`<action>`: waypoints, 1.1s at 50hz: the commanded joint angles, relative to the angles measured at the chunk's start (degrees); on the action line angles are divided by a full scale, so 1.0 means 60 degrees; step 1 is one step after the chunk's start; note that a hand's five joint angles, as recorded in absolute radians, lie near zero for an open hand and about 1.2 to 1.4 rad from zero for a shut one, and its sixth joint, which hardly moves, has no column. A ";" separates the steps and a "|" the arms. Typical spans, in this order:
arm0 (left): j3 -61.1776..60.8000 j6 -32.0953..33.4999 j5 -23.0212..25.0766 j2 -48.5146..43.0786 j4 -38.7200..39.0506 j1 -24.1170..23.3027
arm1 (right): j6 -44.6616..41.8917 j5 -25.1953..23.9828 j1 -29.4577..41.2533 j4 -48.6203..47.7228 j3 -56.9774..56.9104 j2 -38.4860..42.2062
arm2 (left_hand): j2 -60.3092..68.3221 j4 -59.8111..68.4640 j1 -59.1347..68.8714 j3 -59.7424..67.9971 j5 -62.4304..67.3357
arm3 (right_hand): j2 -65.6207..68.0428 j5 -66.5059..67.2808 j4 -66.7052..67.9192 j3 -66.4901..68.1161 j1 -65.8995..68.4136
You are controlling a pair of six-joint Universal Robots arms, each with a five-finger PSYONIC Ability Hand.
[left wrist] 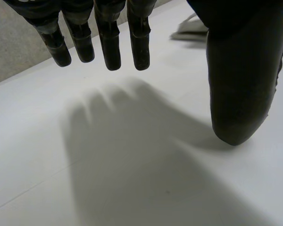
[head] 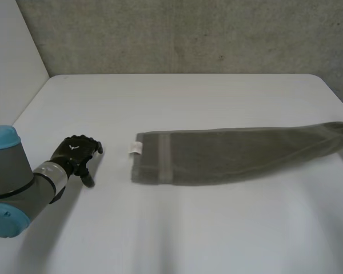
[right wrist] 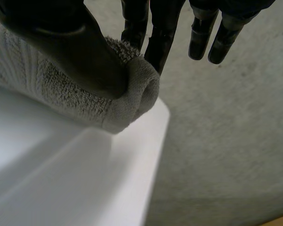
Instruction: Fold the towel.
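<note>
Head view: the towel (head: 234,154) lies in a long strip across the table (head: 177,97), its right end raised. The right hand (right wrist: 75,52) pinches that end, thumb against fingers, and should carry it level over the left end. The left hand (head: 75,153) hangs slack-fingered nearby, holding nothing.

A bare robotics lab or test room is suggested: a plain white table (head: 206,97) is set on a rough grey concrete floor, seen at 12 o'clock, and a grey, blue-capped robot arm (head: 14,177) is seen at 8 o'clock.
</note>
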 commanded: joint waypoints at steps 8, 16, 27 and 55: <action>-0.0040 0.0000 -0.0029 0.0139 0.0000 0.0014 | -0.0260 0.1023 0.4705 0.1279 -0.1614 -0.0485 | -0.0457 -0.0500 -0.0612 -0.0421 -0.0175 | 0.1436 0.0772 -0.0062 -0.0061 0.0891; -0.0172 0.0000 -0.0014 0.0256 0.0014 0.0014 | -0.0260 0.1946 0.8675 0.1118 -0.1937 0.0453 | -0.0457 -0.0500 -0.0612 -0.0421 -0.0175 | 0.1436 0.0772 -0.0062 -0.0061 0.0891; -0.0216 0.0000 -0.0014 0.0256 0.0014 -0.0059 | -0.0230 0.3030 1.0726 0.0503 -0.3035 0.2225 | -0.0541 -0.0500 -0.0696 -0.0421 -0.0259 | -1.0230 -1.0895 -0.0062 -0.0061 -1.0776; 0.0224 -0.0879 -0.0073 0.1018 0.0014 -0.2066 | 0.1864 0.1713 0.5733 -0.0330 0.3144 -0.1379 | -0.0653 -0.0500 -0.0808 -0.0421 -0.0371 | -0.8513 -0.9178 -0.0062 -0.0061 -0.9058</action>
